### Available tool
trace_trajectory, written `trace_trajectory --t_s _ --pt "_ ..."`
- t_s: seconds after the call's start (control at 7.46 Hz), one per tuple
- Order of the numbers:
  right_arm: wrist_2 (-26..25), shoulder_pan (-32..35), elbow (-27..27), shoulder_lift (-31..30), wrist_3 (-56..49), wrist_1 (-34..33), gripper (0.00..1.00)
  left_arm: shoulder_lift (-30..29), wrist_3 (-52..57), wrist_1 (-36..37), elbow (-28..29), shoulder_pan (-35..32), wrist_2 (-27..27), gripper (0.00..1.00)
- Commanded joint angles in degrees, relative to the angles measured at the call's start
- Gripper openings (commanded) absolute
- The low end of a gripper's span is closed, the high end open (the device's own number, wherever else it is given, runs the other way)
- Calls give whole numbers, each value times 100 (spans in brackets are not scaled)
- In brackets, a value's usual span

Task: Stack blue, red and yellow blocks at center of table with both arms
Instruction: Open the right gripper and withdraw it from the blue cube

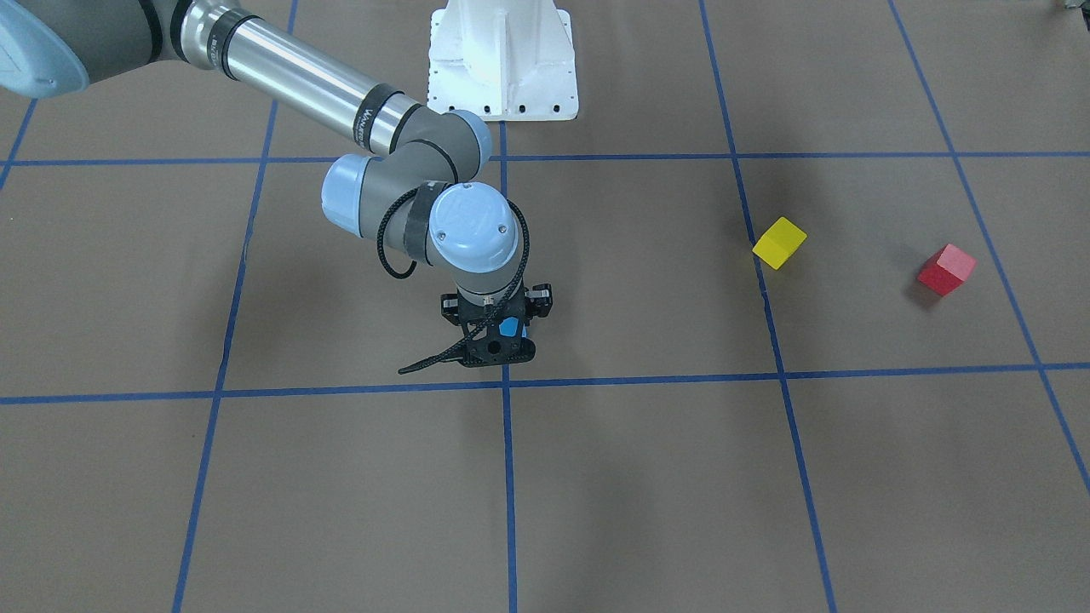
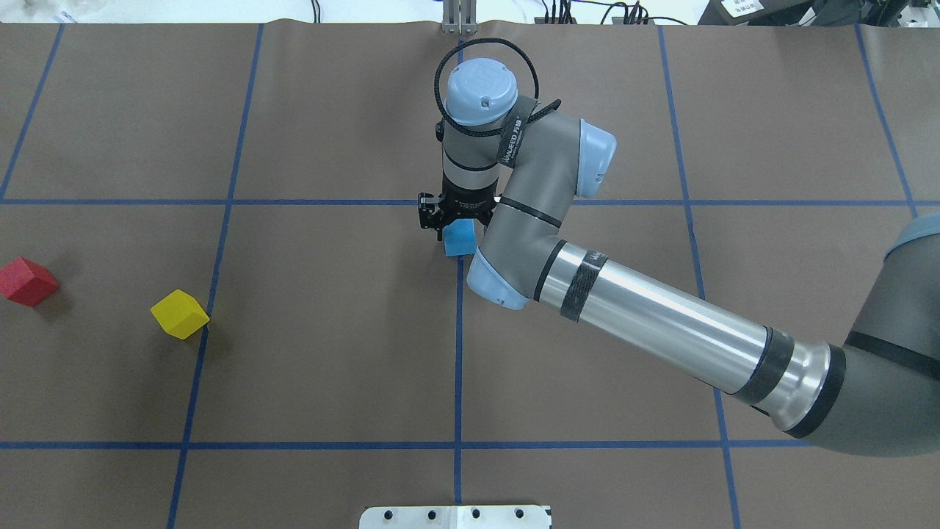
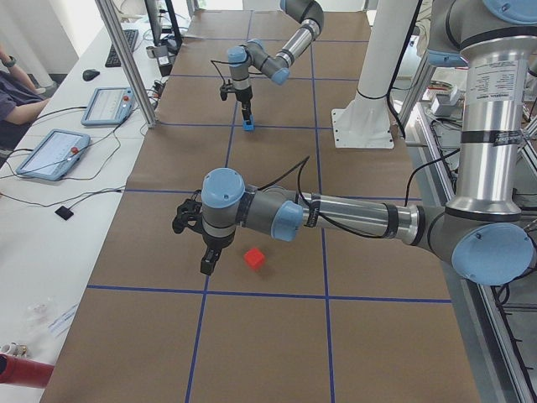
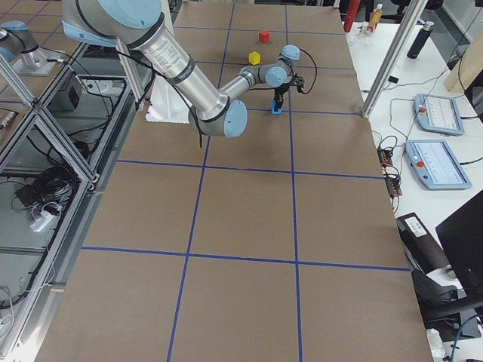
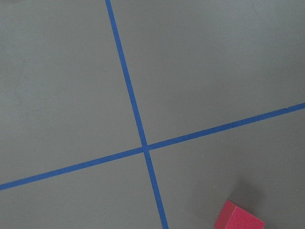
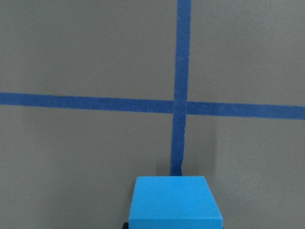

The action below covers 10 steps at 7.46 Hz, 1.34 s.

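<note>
My right gripper (image 2: 457,222) stands upright at the table's centre, by a crossing of blue tape lines, and is opening around the blue block (image 2: 460,239). The block fills the bottom of the right wrist view (image 6: 175,202) and sits at or just above the paper. The yellow block (image 2: 180,314) and the red block (image 2: 28,281) lie apart on the robot's left side. My left gripper (image 3: 207,262) shows only in the exterior left view, just beside the red block (image 3: 255,259); I cannot tell if it is open. The left wrist view shows the red block (image 5: 238,217) at its lower right.
The white robot base (image 1: 502,60) stands at the table's robot side. Blue tape lines (image 2: 458,353) divide the brown paper into squares. Control tablets (image 3: 52,153) lie on a side bench, with an operator's arm (image 3: 13,84) near them.
</note>
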Motion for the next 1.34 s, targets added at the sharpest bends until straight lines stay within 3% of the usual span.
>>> trace_trajectory --t_s 0.0,0.13,0.27,0.54,0.8,0.94,1.21 --pt "96 164 265 -110 -8 -17 99 0 -13 -3 -24 0 0 100" --pt "288 356 475 -119 -7 -261 99 0 -74 14 -24 0 0 100" --pt "298 610 869 -154 -25 -864 99 -113 -893 -3 -76 26 0 100" --pt "316 1190 1836 -941 -1151 -1457 99 -106 -2705 -570 -69 674 44 99" --pt "586 1892 2005 -1540 -2347 -1459 99 200 -2721 -1771 63 1157 140 99" --pt "762 2235 2128 -1848 -2850 -1459 99 411 -2633 -2666 168 1656 550 99" --pt "808 2589 2234 -2349 -3599 -1415 99 500 -2275 -3174 300 2362 1097 99"
